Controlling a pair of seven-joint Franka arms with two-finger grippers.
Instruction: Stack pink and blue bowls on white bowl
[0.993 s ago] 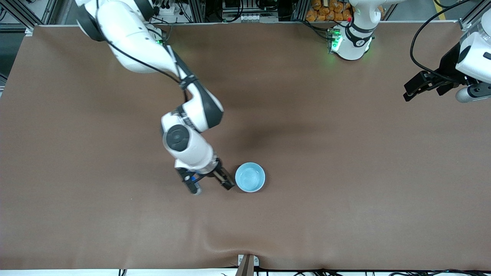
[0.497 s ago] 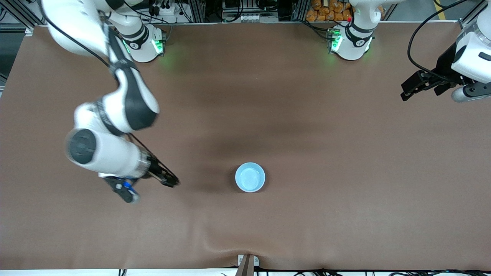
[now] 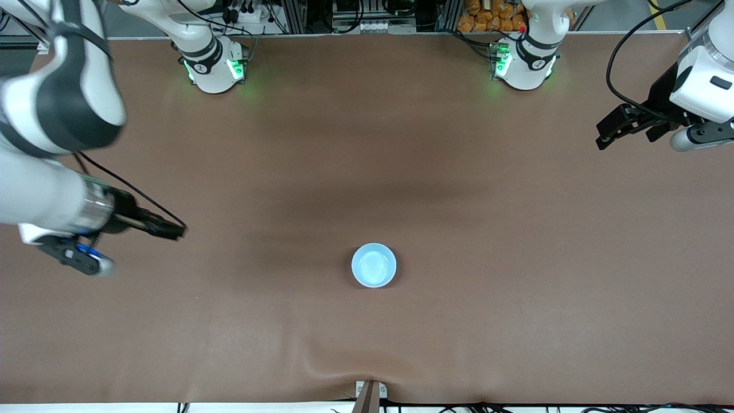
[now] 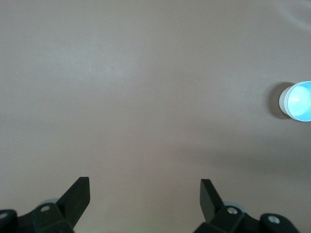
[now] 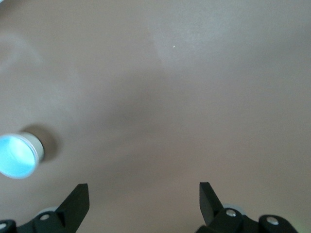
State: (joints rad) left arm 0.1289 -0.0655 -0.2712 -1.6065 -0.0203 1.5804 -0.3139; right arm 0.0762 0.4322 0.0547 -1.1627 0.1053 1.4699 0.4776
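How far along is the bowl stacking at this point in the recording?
Done, by the look of it: one stack stands on the brown table, the blue bowl on top and a white wall under it in the wrist views; the pink bowl cannot be seen. In hand: nothing. The right gripper is open over the right arm's end, the left gripper open over the left arm's end. Left: seemingly nothing.

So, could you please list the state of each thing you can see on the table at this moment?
blue bowl: upright, on top of a stack whose white side shows beneath it; a pink bowl cannot be seen.
right gripper: jaws open, empty, over the right arm's end of the table, apart from the stack.
left gripper: jaws open, empty, waiting over the left arm's end.
table: covered with a brown mat.
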